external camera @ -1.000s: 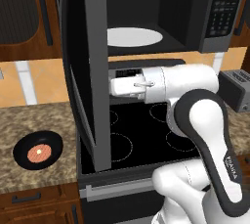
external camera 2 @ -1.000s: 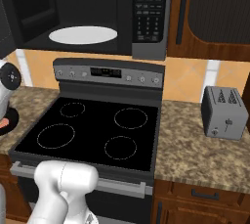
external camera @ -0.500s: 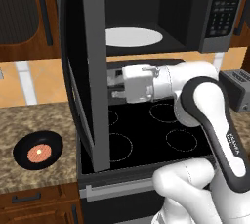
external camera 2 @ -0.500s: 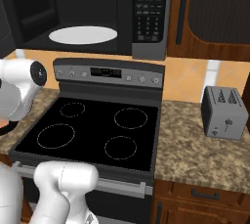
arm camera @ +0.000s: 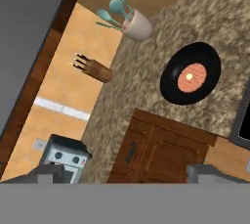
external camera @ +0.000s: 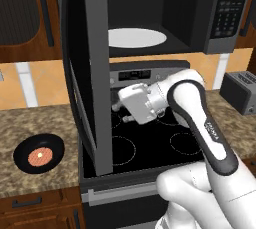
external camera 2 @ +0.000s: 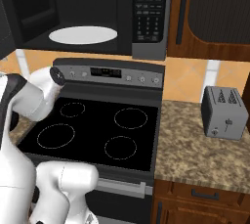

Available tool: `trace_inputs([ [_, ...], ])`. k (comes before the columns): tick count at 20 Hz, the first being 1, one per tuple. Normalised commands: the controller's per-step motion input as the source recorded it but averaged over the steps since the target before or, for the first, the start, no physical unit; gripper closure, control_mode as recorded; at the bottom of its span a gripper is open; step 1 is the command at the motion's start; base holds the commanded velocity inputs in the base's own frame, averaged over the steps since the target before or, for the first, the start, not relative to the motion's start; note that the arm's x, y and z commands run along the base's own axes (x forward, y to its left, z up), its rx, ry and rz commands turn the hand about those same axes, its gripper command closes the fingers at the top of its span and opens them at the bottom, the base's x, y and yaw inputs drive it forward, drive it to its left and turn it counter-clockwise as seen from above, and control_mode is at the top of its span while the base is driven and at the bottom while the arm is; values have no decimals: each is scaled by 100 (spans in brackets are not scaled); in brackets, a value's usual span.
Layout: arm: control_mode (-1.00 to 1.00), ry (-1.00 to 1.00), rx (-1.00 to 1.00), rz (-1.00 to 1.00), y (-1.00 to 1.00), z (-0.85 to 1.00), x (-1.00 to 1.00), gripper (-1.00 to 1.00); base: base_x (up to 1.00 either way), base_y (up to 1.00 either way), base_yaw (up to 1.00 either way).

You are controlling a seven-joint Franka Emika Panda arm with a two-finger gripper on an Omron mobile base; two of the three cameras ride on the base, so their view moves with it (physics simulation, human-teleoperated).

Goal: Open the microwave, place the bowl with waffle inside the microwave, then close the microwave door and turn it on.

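Door step looks done: wide black-glass microwave door (external camera: 85,68) stands swung open; glossy black bowl (arm camera: 190,73) with orange-brown waffle (arm camera: 191,77) sits on counter ahead of the empty, spread-open gripper (arm camera: 127,173), unplaced.

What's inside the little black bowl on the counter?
The bowl holds one round orange-brown waffle, lying flat and covering its bottom. The hand view shows a small pale-yellow pat, like butter, on top of it. Whatever is beneath the waffle is covered.
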Motion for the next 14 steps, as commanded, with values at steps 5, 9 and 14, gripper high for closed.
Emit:
trace_inputs([
  [5, -100, 25, -44, 0, 36, -100, 75, -100, 0, 0, 0],
  [9, -100, 22, -42, 0, 44, -99, 65, -100, 0, 0, 0],
  [14, -100, 19, -37, 0, 27, -78, 46, -100, 0, 0, 0],
])
